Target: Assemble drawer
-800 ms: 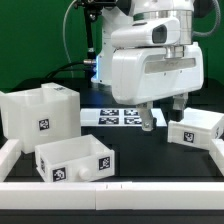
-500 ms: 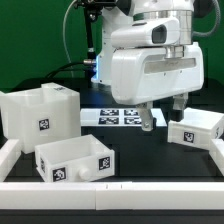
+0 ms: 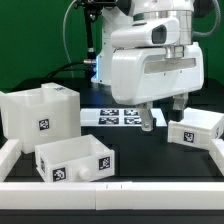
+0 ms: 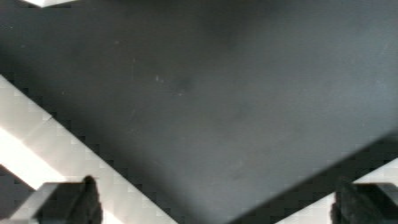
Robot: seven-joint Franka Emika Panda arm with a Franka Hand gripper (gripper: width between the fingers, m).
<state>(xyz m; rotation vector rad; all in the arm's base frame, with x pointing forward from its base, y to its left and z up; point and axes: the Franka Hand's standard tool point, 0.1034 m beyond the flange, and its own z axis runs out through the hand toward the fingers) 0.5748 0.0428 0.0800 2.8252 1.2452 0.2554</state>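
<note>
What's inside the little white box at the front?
The front tray looks empty: only its white inner walls show through the open top. Its near wall hides most of the floor, so something small lying low inside could not be seen.

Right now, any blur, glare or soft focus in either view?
Exterior view: evenly lit, sharp; tag on the drawer housing crisp, white arm casing bright. Wrist view: soft overall, fingers blurred at the frame edge, dark table surface nearly featureless.
</note>
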